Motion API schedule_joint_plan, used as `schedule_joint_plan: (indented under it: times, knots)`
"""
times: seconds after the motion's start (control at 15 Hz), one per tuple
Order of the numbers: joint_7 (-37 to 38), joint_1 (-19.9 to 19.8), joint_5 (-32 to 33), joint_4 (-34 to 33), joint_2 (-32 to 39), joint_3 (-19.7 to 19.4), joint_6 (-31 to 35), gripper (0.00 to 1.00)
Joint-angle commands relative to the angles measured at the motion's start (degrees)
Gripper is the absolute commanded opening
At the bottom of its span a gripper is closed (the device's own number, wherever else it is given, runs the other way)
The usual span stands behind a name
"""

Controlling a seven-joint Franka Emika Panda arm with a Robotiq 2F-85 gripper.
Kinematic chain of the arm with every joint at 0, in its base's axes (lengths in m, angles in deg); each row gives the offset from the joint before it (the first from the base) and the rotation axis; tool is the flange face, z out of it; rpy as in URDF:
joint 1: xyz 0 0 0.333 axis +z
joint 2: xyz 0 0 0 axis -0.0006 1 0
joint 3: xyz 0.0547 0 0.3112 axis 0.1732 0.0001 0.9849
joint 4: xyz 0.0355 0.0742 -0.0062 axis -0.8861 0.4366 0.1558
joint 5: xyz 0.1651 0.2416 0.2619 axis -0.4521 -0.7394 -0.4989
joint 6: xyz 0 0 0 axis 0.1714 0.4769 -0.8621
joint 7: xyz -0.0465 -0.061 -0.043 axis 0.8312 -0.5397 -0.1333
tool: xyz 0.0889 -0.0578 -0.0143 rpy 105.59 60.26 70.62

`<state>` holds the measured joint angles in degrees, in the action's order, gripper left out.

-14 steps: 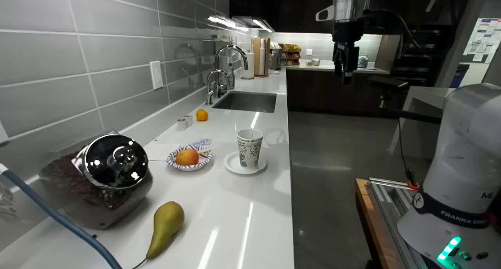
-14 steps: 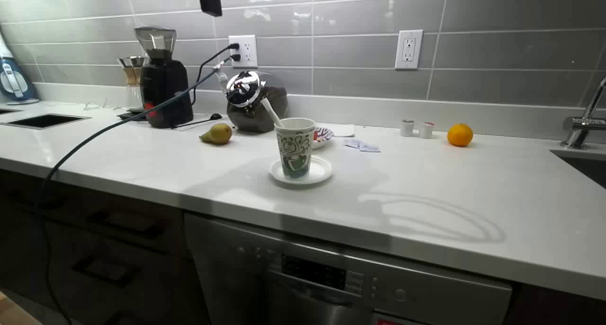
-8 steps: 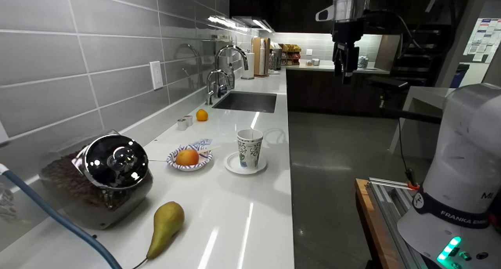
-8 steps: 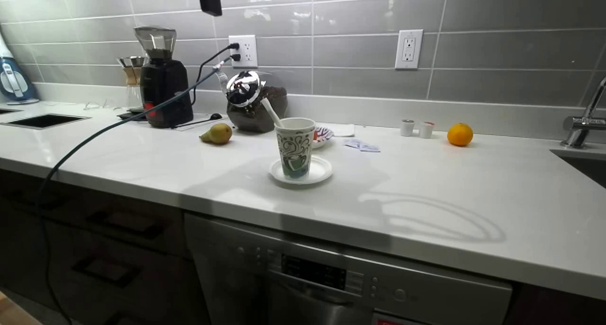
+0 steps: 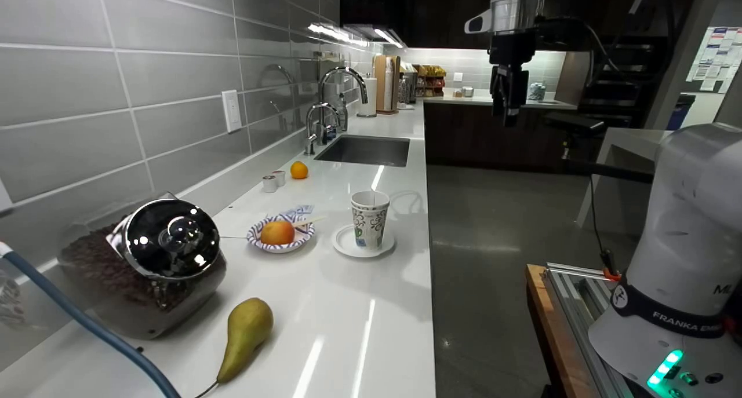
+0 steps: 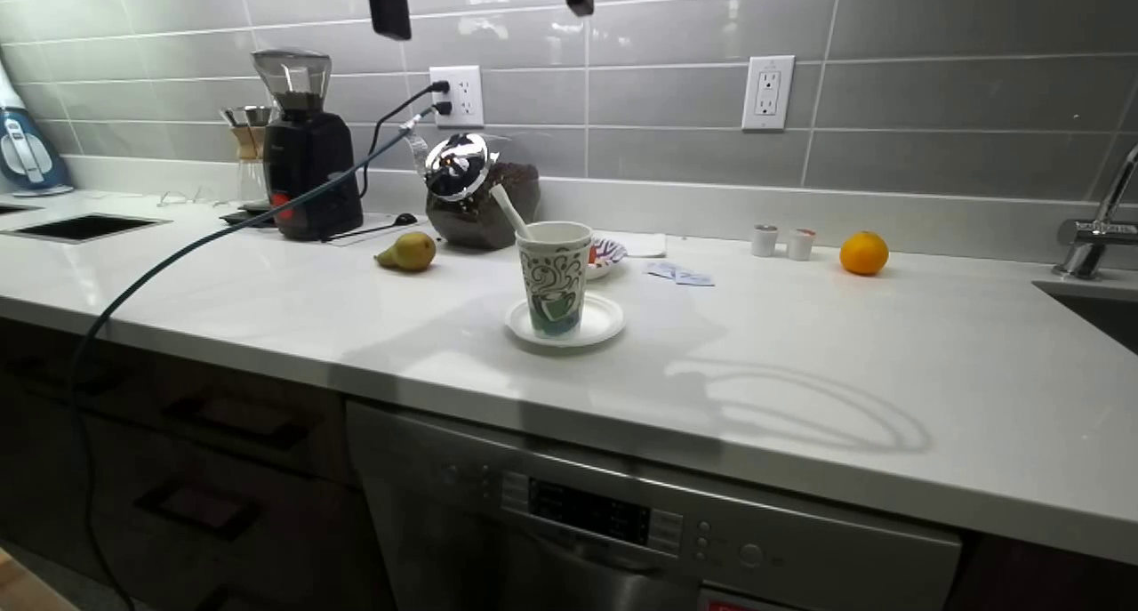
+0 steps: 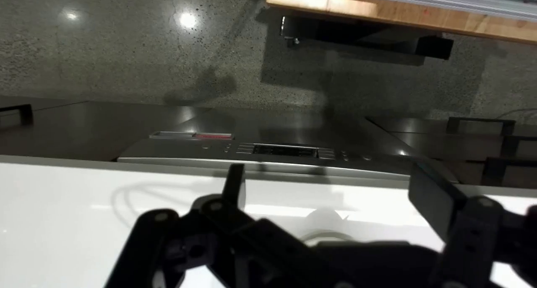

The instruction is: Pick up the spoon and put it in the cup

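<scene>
The white tapered cup (image 5: 371,219) with dark swirl markings stands upright on a small white plate (image 5: 346,247). It shows in both exterior views (image 6: 553,277). The pale spoon (image 6: 509,209) leans in the cup with its handle above the rim; its lower part is hidden inside. My gripper (image 5: 506,120) hangs high above the counter and away from the cup. In the wrist view the gripper (image 7: 331,185) has its two fingers wide apart with nothing between them. There the plate's edge (image 7: 327,234) shows, but the cup and spoon are hidden.
A patterned dish (image 5: 255,236) holds an orange fruit (image 5: 277,233) and a pale stick. A pear (image 5: 246,334), a tilted jar (image 5: 145,270), an orange (image 6: 863,253), small white pods (image 6: 765,240) and a cable (image 6: 204,237) surround it. The sink (image 5: 371,150) lies farther along the counter.
My gripper has shifted slightly, a little lower and to the left in both exterior views. It stays open. The cup and spoon have not moved.
</scene>
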<state>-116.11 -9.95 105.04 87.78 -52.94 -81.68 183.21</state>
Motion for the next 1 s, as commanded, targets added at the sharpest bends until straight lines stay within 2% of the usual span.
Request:
schedule_joint_plan:
  times: [0.0, 0.13, 0.4, 0.53, 0.93]
  knots:
    - [1.9, 4.0, -8.3, -2.5, 5.8, -2.1, 2.6, 1.00]
    - [0.5, 6.1, -14.1, -4.3, 9.3, -3.4, 5.4, 1.00]
    - [-5.5, 10.2, -25.8, -12.8, 20.6, -6.5, 7.8, 1.00]
    - [-8.2, 11.0, -30.2, -17.0, 26.2, -6.5, 9.5, 1.00]
    - [-13.6, 8.1, -40.9, -29.6, 43.6, -2.6, 10.9, 1.00]
